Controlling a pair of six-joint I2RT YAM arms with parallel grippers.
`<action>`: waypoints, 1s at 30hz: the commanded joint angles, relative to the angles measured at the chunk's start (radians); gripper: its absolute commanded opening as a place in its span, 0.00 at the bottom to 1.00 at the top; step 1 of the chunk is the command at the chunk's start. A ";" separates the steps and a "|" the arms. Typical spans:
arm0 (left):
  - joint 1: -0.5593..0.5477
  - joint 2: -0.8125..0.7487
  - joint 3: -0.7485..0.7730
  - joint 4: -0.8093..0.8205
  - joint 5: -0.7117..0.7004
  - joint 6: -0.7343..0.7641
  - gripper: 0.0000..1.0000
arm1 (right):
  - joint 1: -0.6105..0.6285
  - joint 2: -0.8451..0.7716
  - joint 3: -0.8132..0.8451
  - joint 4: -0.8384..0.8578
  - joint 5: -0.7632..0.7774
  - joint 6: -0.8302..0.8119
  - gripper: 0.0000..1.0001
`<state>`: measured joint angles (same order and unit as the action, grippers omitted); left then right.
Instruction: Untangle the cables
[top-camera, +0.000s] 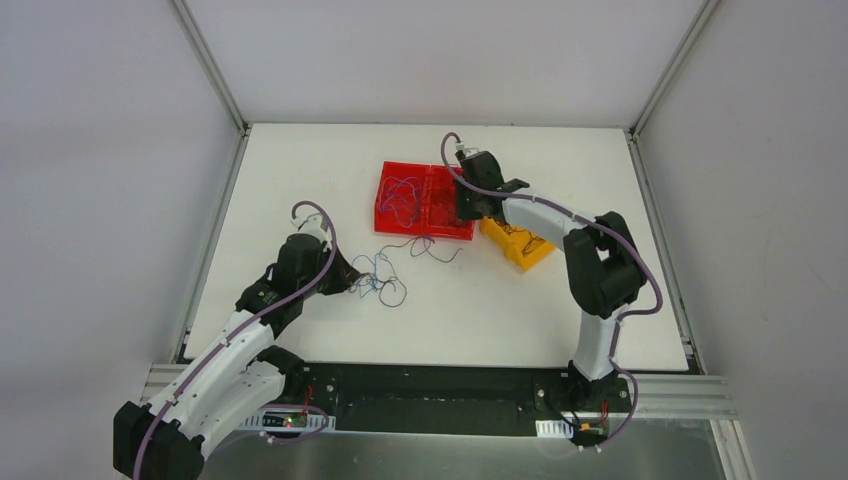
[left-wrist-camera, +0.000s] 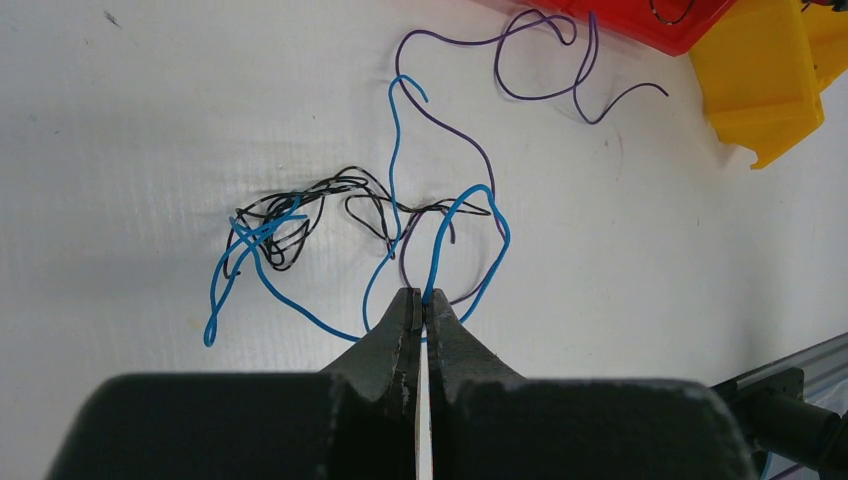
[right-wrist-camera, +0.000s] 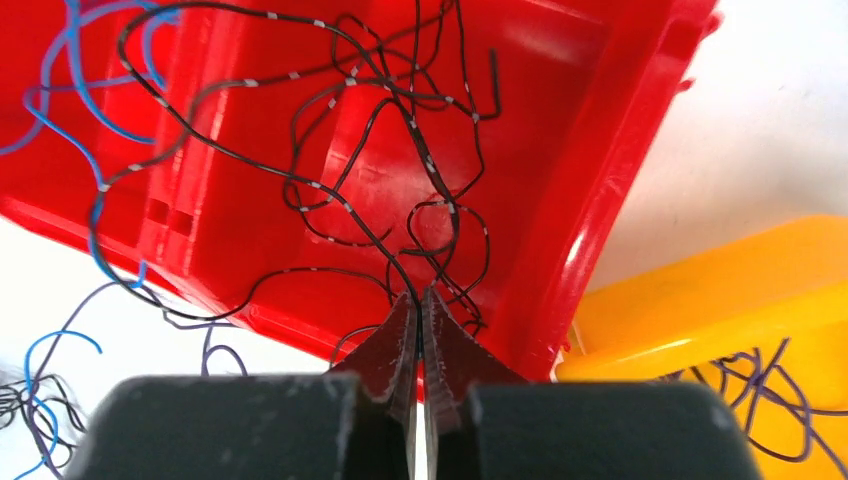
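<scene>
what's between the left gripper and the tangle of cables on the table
Nothing visible. The left gripper sits at the tangle of cables on the white table, a blue loop at its tips. The red bin and yellow bin lie farther off.

The left arm (top-camera: 240, 340) stretched low and forward, and the left gripper (left-wrist-camera: 421, 300) sat near and to the left of the red bin (top-camera: 383, 190), jaws pressed together on a blue cable (left-wrist-camera: 438, 235). The right arm (top-camera: 590, 260) folded sharply at its elbow. The right gripper (right-wrist-camera: 420, 298) pointed down into the bin's right half, jaws closed on a dark cable (right-wrist-camera: 375, 235).
</scene>
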<state>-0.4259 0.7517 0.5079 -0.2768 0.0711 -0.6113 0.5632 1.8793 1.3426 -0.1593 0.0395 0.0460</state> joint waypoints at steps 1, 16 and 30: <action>-0.005 -0.011 0.024 0.028 0.031 0.021 0.00 | 0.010 0.047 0.095 -0.131 -0.058 0.028 0.00; -0.006 -0.005 0.031 0.028 0.038 0.033 0.00 | 0.020 0.208 0.224 -0.311 -0.046 0.069 0.00; -0.005 -0.018 0.027 0.028 0.055 0.030 0.00 | 0.026 0.159 0.487 -0.518 0.073 0.051 0.27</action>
<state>-0.4259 0.7429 0.5079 -0.2726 0.1040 -0.5880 0.5842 2.1109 1.7100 -0.5816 0.0551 0.1032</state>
